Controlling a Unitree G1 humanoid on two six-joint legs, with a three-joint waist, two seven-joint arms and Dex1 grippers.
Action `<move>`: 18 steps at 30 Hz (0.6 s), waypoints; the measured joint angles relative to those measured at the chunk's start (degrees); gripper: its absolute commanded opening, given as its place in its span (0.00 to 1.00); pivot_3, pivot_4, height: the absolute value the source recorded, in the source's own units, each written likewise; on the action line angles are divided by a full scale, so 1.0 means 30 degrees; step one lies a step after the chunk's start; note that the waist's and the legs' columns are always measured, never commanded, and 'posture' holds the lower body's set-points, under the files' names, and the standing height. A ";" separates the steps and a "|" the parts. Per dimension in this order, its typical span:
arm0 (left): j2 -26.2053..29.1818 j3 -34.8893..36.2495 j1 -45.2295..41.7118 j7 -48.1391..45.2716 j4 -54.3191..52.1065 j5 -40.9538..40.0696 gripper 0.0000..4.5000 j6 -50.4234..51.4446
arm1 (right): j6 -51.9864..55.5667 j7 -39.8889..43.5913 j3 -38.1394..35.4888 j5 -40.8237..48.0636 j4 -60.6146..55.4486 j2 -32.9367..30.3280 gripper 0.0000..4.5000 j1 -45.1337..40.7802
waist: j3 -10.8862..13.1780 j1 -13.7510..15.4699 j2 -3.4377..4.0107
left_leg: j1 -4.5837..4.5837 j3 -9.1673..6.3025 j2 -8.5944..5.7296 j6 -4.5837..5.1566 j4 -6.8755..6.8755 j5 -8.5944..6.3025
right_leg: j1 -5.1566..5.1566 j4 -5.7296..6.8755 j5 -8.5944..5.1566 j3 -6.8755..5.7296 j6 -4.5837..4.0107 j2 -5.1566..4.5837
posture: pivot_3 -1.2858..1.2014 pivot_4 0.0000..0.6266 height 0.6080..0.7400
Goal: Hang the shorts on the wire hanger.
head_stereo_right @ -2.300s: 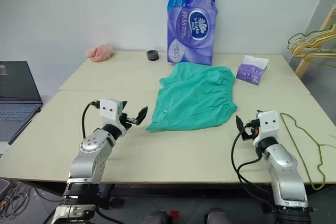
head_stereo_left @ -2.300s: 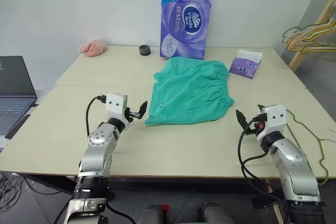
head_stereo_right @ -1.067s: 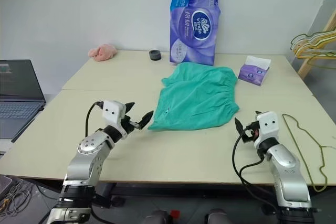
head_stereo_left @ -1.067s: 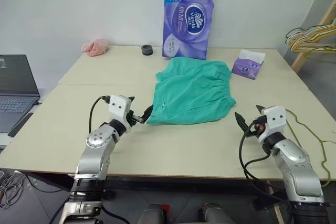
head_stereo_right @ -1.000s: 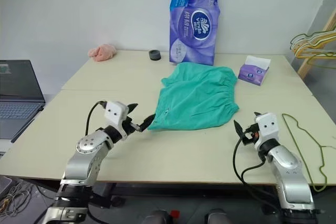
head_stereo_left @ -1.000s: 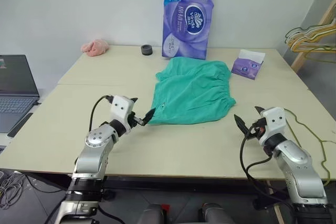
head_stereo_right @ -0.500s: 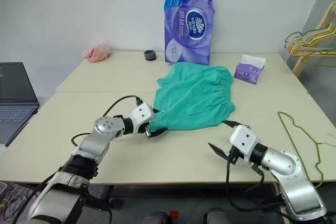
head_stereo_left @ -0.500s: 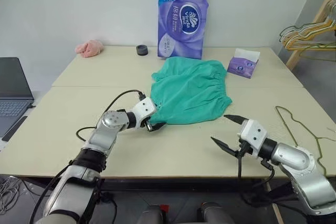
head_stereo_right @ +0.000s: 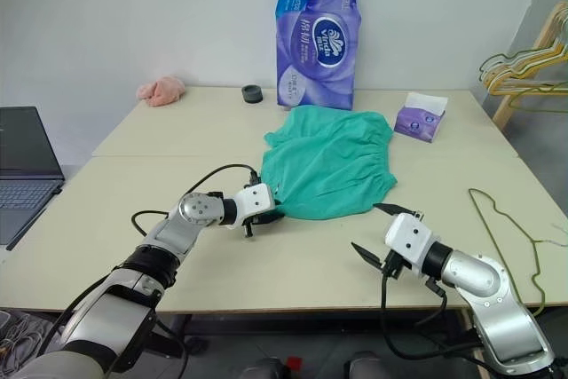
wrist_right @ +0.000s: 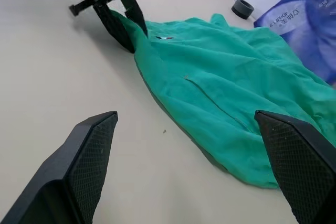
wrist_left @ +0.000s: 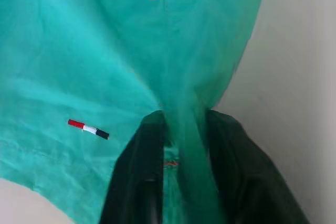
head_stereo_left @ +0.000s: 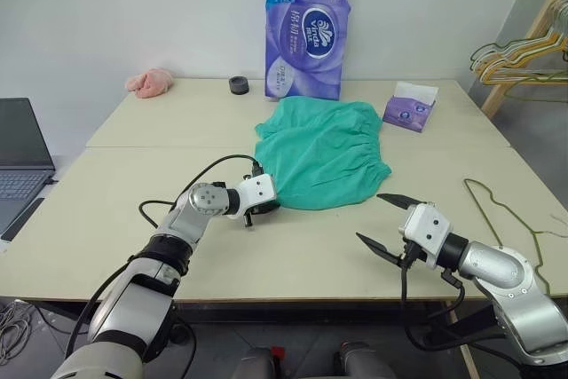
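On the table [head_stereo_left: 133, 219], the shorts [head_stereo_left: 324, 153] lie flat at centre, their near left corner pinched by the left gripper [head_stereo_left: 262, 210]. The right gripper [head_stereo_left: 388, 220] hovers spread wide, near the hem. The wire hanger [head_stereo_left: 510, 219] lies at the right edge. Behind stand a tissue pack [head_stereo_left: 304, 28], tissue box [head_stereo_left: 411, 106], black ring [head_stereo_left: 238, 85], and pink cloth [head_stereo_left: 151, 82].

Shorts [head_stereo_left: 324, 153] teal-green, with a small red, white and black tag [wrist_left: 88, 128]. Wire hanger [head_stereo_left: 506, 219] olive-green on pale beige table [head_stereo_left: 133, 210]. Tissue pack [head_stereo_left: 303, 28] purple and blue; fluffy cloth [head_stereo_left: 149, 82] pink.
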 measured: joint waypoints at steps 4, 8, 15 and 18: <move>-0.0191 0.0702 -0.0127 -0.0326 0.0045 -0.0731 0.01 0.0987 | -0.0931 -0.0339 0.0019 -0.1813 0.2100 -0.0819 0.99 -0.1260 | 0.0003 -0.0122 -0.0003 | -0.0020 0.0000 0.0001 0.0001 -0.0007 -0.0001 | -0.0024 0.0002 0.0000 0.0000 0.0000 0.0000 | 0.47 0.04 1.00; 0.0043 0.2283 -0.0667 -0.2541 -0.1799 -0.3155 0.01 0.3948 | -0.2384 -0.0310 0.0860 -0.3795 0.5760 -0.1578 0.99 -0.3769 | 0.0012 -0.0274 -0.0012 | -0.0023 0.0005 0.0003 0.0001 -0.0005 -0.0001 | -0.0036 0.0021 0.0001 -0.0001 -0.0003 0.0003 | 0.48 0.04 1.00; 0.1418 0.4569 -0.1625 -0.5071 -0.5288 -0.6413 0.01 0.8439 | -0.6514 -0.0596 0.3534 -0.6804 1.2348 -0.1038 0.99 -0.8238 | 0.0010 -0.0784 -0.0010 | -0.0006 -0.0016 0.0007 0.0003 -0.0013 -0.0002 | -0.0035 0.0064 0.0009 0.0004 -0.0018 0.0002 | 0.48 0.04 1.00; 0.1440 0.4688 -0.1606 -0.5527 -0.6288 -0.7280 0.01 0.9908 | -0.8493 -0.1084 0.4743 -0.8074 1.5723 -0.0193 0.99 -1.0281 | 0.0011 -0.0856 -0.0012 | -0.0005 -0.0040 0.0008 0.0000 -0.0010 -0.0001 | -0.0042 0.0078 0.0055 0.0003 -0.0096 0.0003 | 0.49 0.04 1.00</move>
